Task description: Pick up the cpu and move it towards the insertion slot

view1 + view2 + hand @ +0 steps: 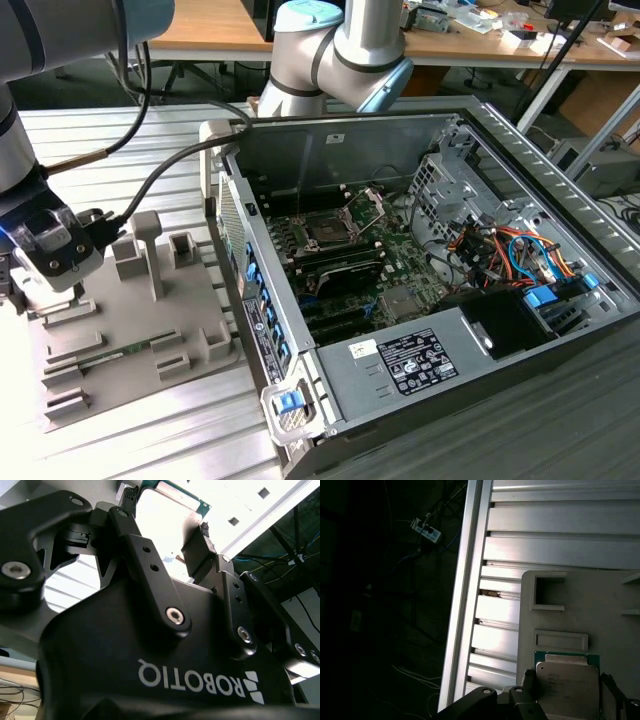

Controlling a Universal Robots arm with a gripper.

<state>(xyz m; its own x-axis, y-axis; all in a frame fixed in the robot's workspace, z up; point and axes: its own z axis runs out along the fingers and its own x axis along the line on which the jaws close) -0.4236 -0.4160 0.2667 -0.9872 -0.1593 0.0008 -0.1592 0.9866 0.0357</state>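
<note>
The cpu (567, 687) is a small silvery square chip with a green edge. It sits between my gripper's (570, 685) two black fingers, which rest against its opposite sides. In the second wrist view the cpu (170, 515) shows bright between the fingers (197, 542). My gripper (45, 250) is at the exterior view's left, over the left edge of the grey fixture plate (130, 340). The insertion slot (328, 232) is a dark square socket on the motherboard inside the open computer case, with its silver bracket (368, 205) hinged up, far to the right of my gripper.
The computer case (440, 300) lies open on the ribbed metal table (180, 440), its near side wall standing between the plate and the motherboard. The fixture plate carries raised posts (148, 245) and recesses (560, 640). Black cables (150, 190) run from my wrist. Coloured wires (510, 250) fill the case's right side.
</note>
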